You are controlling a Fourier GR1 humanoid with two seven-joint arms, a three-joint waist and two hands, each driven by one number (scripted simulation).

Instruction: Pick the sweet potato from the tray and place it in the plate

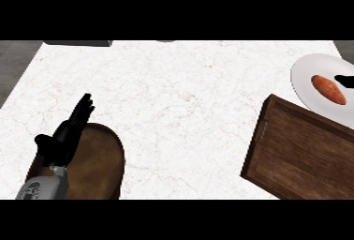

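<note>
While the white marbled counter (173, 93) takes up most of the head view, its top edge shows a grey strip of floor at the far left and far right, plus a dark grey object (77, 43) cut off at the upper left. Next in size: wooden tray (301, 154), dark brown planks with a raised rim, lying at a slant in the lower right, running out of view at the right and bottom. Its far side overlaps or tucks just under the near edge of the plate; cannot tell which. Nothing visible on the tray's planks. Brown oval board (104, 164) at lower left, flat on the counter, cut off at the bottom. White round plate (307, 70) at the right edge, partly out of view. Left hand (63, 138) comes up from the lower left on a grey forearm, over the oval board's left side, fingers straight and close together pointing up and to the right, thumb sticking out to the left, holding nothing. Sweet potato (328, 88), orange-red, elongated, lies in the plate, tilted diagonally. Just to its right, black fingertips of the right hand (343, 79) poke in from the right edge, above the plate and near the potato's upper end; touching or apart, cannot tell, and too little shows to judge the hand's pose.
</note>
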